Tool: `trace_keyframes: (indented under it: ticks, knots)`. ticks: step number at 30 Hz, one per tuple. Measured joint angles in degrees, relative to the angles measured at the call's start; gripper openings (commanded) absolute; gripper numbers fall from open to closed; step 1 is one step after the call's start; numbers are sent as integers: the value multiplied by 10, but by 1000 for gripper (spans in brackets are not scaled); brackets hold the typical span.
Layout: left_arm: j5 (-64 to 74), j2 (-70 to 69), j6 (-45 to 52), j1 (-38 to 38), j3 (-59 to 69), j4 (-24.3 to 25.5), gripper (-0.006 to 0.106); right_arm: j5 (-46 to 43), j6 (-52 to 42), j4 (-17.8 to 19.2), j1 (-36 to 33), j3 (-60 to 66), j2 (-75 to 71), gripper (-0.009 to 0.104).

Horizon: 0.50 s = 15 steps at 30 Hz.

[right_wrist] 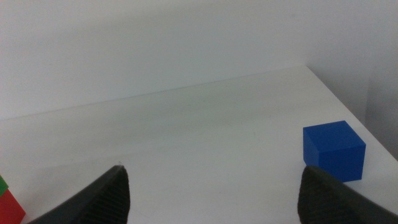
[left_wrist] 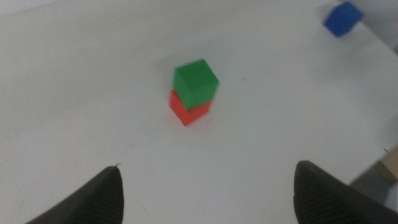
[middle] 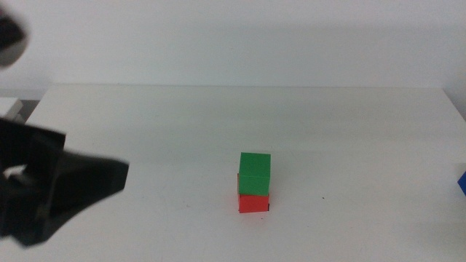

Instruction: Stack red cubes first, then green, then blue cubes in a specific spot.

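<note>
On the white desk [middle: 218,116] a small matte green cube [middle: 255,173] sits on top of a small matte red cube [middle: 253,202], a little nearer the front edge than the middle, and the red one covers the marked square so that only a hint of black corner marks [middle: 269,209] shows at its base. The green cube is turned slightly against the red one, as the left wrist view shows. The small deep-blue cube [right_wrist: 333,150] lies alone near the right edge of the desk, well apart from the stack, and only a sliver of it shows in the middle view. So the step in hand is, I judge, to fetch the blue cube. The right gripper [right_wrist: 211,193] is near it with the jaws spread wide and nothing between them; the cube stands off to one side of the gap, not inside it. To do this well, the gripper should first come over the cube so that it is centred, close on two flat opposite faces, and lift straight. Over the stack it should lower slowly and square to the green cube, because the top is already a bit rotated. The left gripper [left_wrist: 208,193], also wide and empty, is moving at the left side of the desk, facing the stack.
</note>
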<state>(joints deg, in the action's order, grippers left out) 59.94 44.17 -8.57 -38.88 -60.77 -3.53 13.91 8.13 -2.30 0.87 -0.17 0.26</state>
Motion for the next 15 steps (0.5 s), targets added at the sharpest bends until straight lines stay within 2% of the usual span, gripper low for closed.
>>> trace_keyframes:
  ticks: [6,15]
  knots:
    - [1,-18,11,0,12,-33,94,0,0,0,0,0,0,93]
    - [-2,-21,11,0,12,-41,94,0,0,0,0,0,0,93]
